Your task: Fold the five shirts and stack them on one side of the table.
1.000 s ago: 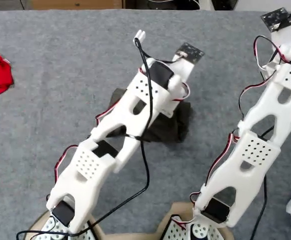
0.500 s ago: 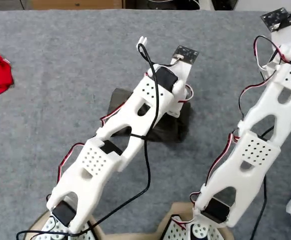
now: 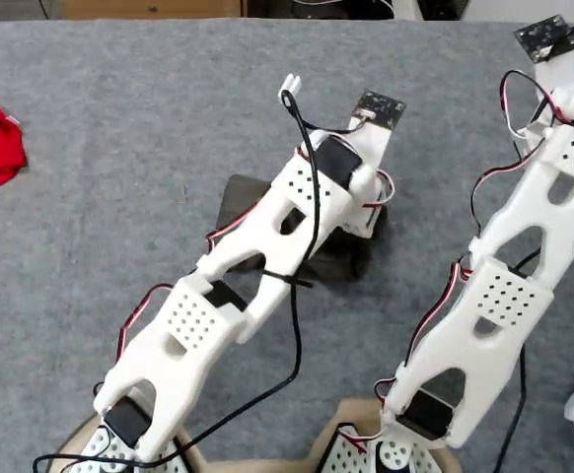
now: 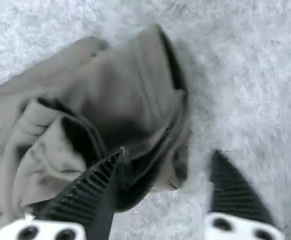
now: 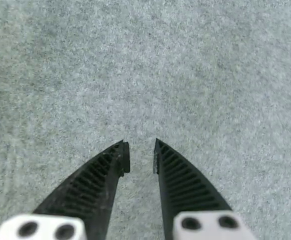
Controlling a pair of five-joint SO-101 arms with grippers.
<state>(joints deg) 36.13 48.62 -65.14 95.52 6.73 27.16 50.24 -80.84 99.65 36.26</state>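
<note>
Grey bench has the dark shirt right under the wide-spread left claw, right claw barely parted.

Surface: table covered edge to edge in grey, felt-like fabric with a fine nap, same in both wrist views | Far edge: strip of light-brown wooden furniture, beside it a dark recess holding cables | Light: even, diffuse, shadows soft
</note>
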